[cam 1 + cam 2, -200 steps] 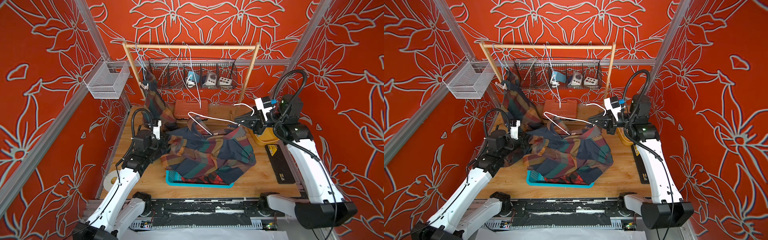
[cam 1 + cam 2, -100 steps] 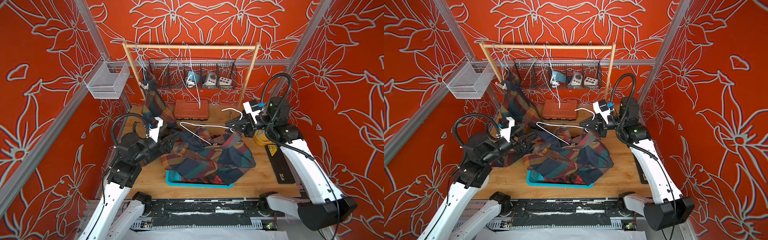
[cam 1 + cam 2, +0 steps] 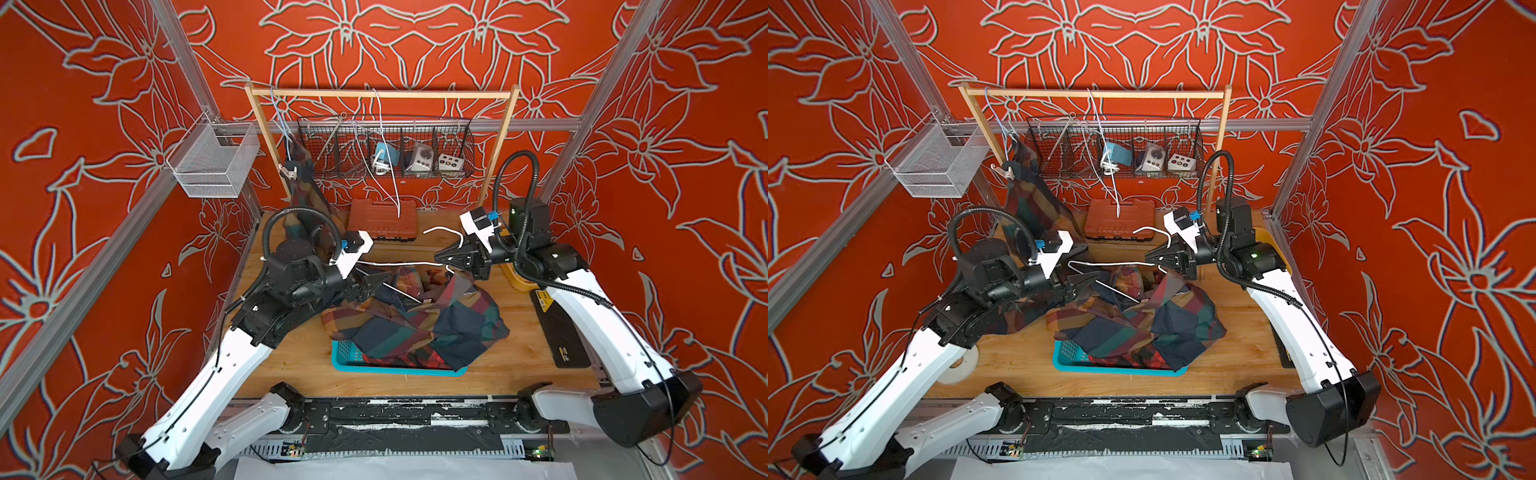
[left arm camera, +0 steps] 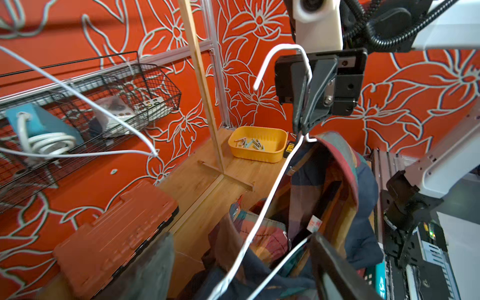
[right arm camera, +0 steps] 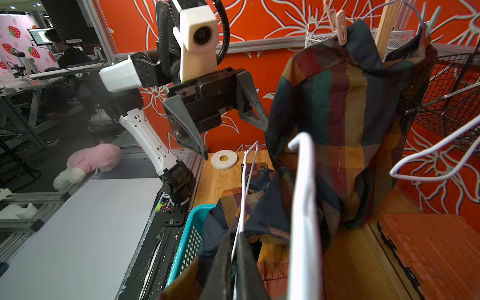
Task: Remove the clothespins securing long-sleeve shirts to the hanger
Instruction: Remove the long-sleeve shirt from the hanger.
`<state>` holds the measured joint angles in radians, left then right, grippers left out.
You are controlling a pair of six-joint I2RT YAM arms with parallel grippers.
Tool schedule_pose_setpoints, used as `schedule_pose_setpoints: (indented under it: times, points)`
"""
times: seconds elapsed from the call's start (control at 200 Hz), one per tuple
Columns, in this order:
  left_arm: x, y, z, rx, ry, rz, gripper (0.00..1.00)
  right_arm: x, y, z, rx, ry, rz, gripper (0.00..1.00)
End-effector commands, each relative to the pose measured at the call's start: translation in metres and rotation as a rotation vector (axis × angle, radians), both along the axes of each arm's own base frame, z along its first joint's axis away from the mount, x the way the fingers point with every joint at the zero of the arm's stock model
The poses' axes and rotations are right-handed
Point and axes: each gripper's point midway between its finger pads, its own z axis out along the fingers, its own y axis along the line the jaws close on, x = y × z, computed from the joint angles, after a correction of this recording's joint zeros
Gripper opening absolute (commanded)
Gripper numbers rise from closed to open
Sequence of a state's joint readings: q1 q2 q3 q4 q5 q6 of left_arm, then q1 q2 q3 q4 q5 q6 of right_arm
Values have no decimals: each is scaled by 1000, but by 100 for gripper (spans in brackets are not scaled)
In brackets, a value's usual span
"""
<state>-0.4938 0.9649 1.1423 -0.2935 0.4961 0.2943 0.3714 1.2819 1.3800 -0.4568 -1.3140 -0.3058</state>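
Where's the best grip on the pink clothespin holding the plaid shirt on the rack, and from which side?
Take the pink clothespin by its two free tails, the splayed end sticking up above the cloth. It stands nearly upright, biting the top edge of the hanging plaid shirt, so probably come down from above, fingers either side of the tails, and squeeze. The open left gripper is nearer.

Two dark-block plaid shirts [image 3: 457, 324], one red-and-black check shirt [image 3: 419, 360]. Three wire hangers [image 3: 399, 263], one between the jaws of the right gripper [image 3: 439, 257]. Two clothespins [image 5: 340, 23] clipped on cloth; more in one yellow tray [image 4: 259, 155], too small to count.
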Motion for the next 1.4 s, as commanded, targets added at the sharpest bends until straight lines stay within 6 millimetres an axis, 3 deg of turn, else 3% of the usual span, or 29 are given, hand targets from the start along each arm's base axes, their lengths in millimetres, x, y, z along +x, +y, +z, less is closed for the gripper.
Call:
schedule_pose_setpoints:
  times: [0.0, 0.18, 0.39, 0.47, 0.585, 0.821, 0.921, 1.051, 1.136, 1.286, 1.396]
  points:
    - [3, -17, -11, 91, -11, -43, 78, -2, 4, 9, 2, -68, 3, 0]
    - [11, -40, -28, 171, 8, -69, 78, -8, 10, 11, 3, -76, 37, 0]
    - [25, -51, -38, 227, 2, -48, 72, -22, 15, 11, -6, -91, 79, 0]
    - [25, -54, -40, 230, -2, -50, 54, -25, 16, 10, -7, -93, 85, 0]
    - [29, -51, -42, 243, -31, -14, 0, -25, 16, 7, -13, -88, 80, 0]
    - [34, -34, -26, 216, -122, 90, 0, -15, 17, -4, -30, -58, 11, 0]
    - [42, -25, -19, 207, -144, 162, 0, -10, 17, -13, -44, -27, -38, 8]
    - [52, -14, -11, 198, -160, 253, 0, -1, 13, -25, -65, 1, -132, 32]
    - [57, -6, -6, 189, -178, 311, 0, 2, 8, -34, -74, 14, -188, 42]
    - [51, 2, 0, 175, -200, 318, 0, 10, -3, -54, -84, 29, -282, 50]
    - [45, 9, 3, 155, -197, 297, 0, 17, -18, -49, -41, 23, -331, 52]
